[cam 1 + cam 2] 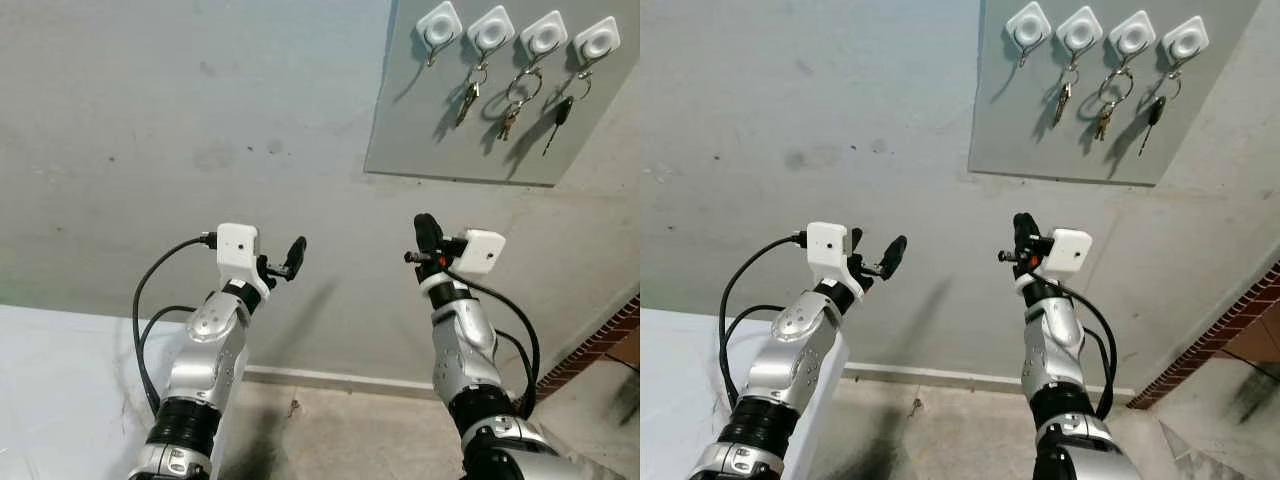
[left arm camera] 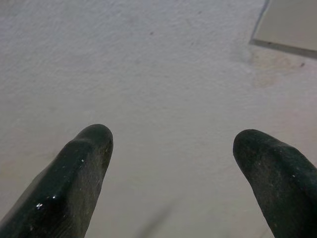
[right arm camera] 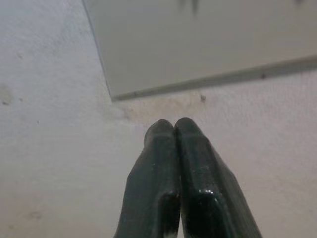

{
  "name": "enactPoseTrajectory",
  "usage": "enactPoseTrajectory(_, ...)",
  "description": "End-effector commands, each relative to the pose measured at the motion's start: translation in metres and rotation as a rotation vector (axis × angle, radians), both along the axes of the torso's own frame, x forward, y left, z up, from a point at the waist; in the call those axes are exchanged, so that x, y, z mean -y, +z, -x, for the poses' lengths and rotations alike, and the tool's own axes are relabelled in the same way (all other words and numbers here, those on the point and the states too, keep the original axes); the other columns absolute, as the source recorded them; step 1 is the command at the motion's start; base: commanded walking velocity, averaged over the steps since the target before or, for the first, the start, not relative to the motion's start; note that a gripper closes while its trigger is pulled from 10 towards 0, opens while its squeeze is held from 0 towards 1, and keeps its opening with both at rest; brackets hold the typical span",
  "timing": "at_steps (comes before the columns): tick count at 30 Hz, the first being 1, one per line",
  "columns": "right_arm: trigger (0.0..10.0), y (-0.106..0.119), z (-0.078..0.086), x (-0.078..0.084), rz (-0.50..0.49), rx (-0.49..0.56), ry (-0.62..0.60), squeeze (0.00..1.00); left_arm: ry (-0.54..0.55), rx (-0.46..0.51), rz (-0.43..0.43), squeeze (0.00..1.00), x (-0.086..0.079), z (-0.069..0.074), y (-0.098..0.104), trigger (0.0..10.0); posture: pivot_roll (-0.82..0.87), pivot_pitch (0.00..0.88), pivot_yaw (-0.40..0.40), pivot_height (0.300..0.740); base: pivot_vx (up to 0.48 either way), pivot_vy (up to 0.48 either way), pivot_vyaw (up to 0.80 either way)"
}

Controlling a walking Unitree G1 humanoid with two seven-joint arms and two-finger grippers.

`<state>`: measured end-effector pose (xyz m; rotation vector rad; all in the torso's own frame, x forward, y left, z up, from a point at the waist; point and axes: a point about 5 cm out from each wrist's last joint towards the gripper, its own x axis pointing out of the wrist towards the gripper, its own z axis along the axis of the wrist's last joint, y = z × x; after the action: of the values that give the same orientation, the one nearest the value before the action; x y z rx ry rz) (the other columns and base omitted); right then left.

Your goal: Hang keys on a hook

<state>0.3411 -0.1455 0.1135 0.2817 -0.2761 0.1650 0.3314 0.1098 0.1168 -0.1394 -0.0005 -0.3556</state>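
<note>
A grey board hangs on the wall at the upper right and carries a row of white hooks. The leftmost hook is bare. A silver key, a ringed bunch of keys and a black-headed key hang from the other three. My right gripper is raised below the board's lower edge, shut, with nothing between its fingers. My left gripper is held up further left before the bare wall. It is open and empty.
The grey plaster wall lies ahead, with a pale skirting strip at its foot. A white surface lies at the lower left. Red brickwork runs along the lower right, above a concrete floor.
</note>
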Motion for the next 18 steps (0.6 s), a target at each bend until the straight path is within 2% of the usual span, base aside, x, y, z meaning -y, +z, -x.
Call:
enactPoseTrajectory(1, 10.0, 0.005, 0.001, -0.002, 0.018, 0.021, 0.002, 0.00, -0.007, 0.019, -0.009, 0.00, -0.001, 0.001, 0.001, 10.0, -0.01, 0.000, -0.025, 0.715, 0.000, 0.000, 0.00)
enactPoseTrajectory(6, 10.0, 0.006, 0.011, 0.001, 0.039, 0.046, -0.008, 0.00, 0.013, 0.037, 0.001, 0.00, -0.005, 0.004, 0.002, 10.0, -0.02, 0.000, -0.022, 0.715, 0.000, 0.000, 0.00)
enactPoseTrajectory(7, 10.0, 0.007, 0.021, 0.001, 0.056, 0.064, 0.000, 0.00, 0.022, 0.051, 0.011, 0.00, -0.009, 0.008, 0.004, 10.0, -0.02, 0.000, -0.019, 0.715, 0.000, 0.000, 0.00)
enactPoseTrajectory(9, 10.0, 0.007, 0.029, 0.002, 0.072, 0.069, 0.002, 0.00, 0.033, 0.064, 0.021, 0.00, -0.012, 0.011, 0.005, 10.0, -0.03, 0.000, -0.016, 0.715, 0.000, 0.000, 0.00)
enactPoseTrajectory(13, 10.0, 0.006, 0.041, 0.005, 0.102, 0.074, 0.005, 0.00, 0.046, 0.078, 0.036, 0.00, -0.016, 0.018, 0.006, 10.0, -0.03, 0.000, -0.013, 0.715, 0.000, 0.000, 0.00)
enactPoseTrajectory(14, 10.0, 0.005, 0.051, 0.008, 0.128, 0.070, 0.003, 0.00, 0.055, 0.088, 0.038, 0.00, -0.019, 0.027, 0.005, 10.0, -0.04, 0.000, -0.012, 0.715, 0.000, 0.000, 0.00)
enactPoseTrajectory(18, 10.0, 0.004, 0.059, 0.011, 0.145, 0.060, -0.002, 0.00, 0.061, 0.098, 0.034, 0.00, -0.020, 0.034, 0.004, 10.0, -0.04, 0.000, -0.012, 0.715, 0.000, 0.000, 0.00)
